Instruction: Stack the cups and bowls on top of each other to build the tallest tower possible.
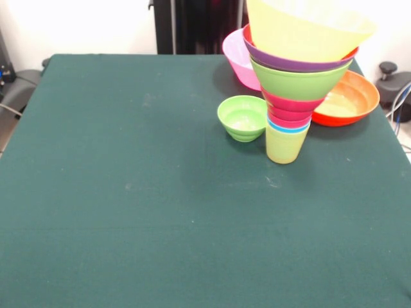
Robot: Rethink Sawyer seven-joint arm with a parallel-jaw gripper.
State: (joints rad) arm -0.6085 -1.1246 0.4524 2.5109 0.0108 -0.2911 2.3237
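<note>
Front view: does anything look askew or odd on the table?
Yes. The tower stands on one narrow yellow-green cup and widens upward to a big yellow bowl, so it looks top-heavy. Nothing is spilled or visibly damaged.

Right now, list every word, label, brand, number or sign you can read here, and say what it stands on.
None: no readable text anywhere in the front view. The tower, the small green bowl, the orange bowl, the pink bowl and the green table cloth are all plain, with no labels or marks.
</note>
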